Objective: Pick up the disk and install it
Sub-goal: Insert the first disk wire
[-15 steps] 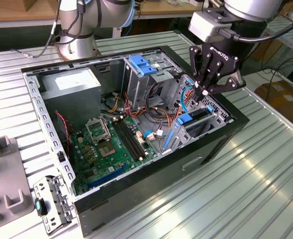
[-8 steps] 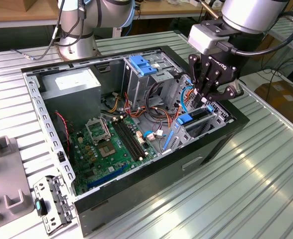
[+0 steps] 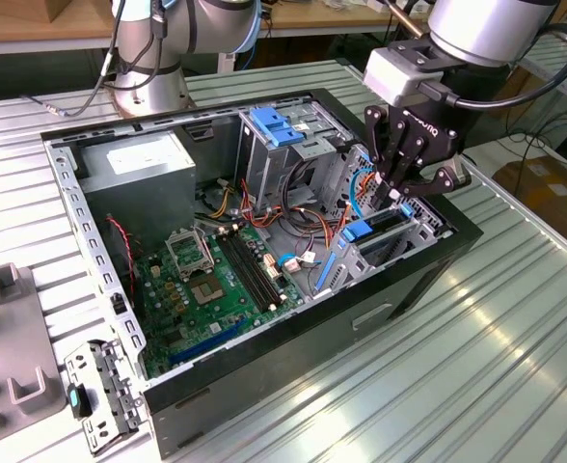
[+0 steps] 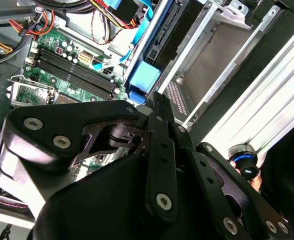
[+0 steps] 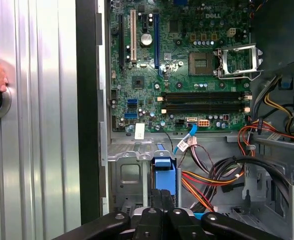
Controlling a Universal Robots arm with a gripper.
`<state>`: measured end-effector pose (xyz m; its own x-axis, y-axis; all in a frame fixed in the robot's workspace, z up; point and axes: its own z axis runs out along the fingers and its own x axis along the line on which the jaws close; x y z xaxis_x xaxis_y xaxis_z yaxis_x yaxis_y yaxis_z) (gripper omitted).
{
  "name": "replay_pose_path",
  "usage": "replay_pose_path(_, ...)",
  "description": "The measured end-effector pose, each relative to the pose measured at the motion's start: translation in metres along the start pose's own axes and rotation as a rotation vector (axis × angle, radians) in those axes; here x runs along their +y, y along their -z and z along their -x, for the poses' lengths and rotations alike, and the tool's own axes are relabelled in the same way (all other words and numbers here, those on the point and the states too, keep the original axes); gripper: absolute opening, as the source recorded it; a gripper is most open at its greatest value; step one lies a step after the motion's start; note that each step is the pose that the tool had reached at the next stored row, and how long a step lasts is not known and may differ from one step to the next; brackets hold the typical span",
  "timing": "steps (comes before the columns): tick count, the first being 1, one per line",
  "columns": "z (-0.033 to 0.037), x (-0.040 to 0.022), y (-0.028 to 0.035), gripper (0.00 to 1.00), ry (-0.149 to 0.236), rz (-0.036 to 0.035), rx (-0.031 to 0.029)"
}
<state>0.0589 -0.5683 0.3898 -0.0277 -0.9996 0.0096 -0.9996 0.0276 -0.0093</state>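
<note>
one gripper (image 3: pixel 399 193), fingers (image 4: pixel 159 132) together, just above the disk (image 4: pixel 168 30) on edge in its drive bay (image 5: pixel 129 172)

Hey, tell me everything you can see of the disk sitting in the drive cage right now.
The disk stands on edge, slotted into the silver drive cage at a corner of the open computer case. Its body looks like dark metal, seen edge-on. A blue plastic rail runs along one side and ends in a lighter blue tab. The claw, closed, has its tips right at that tab. I cannot tell whether they touch it.
</note>
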Motion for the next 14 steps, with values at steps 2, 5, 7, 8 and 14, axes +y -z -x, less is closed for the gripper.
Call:
replay_pose_path(2,0.0000,0.0000,-0.0001,0.11,0.000,0.0000,0.0000)
replay_pose_path(5,0.0000,0.0000,-0.0002,0.11,0.000,0.0000,0.0001)
replay_pose_path(7,0.0000,-0.0002,-0.0003,0.11,0.000,0.0000,-0.0001)
replay_pose_path(8,0.0000,-0.0007,-0.0004,0.11,0.000,0.0000,-0.0001)
replay_pose_path(14,0.0004,-0.0146,-0.0005,0.11,0.000,0.0003,0.0028)
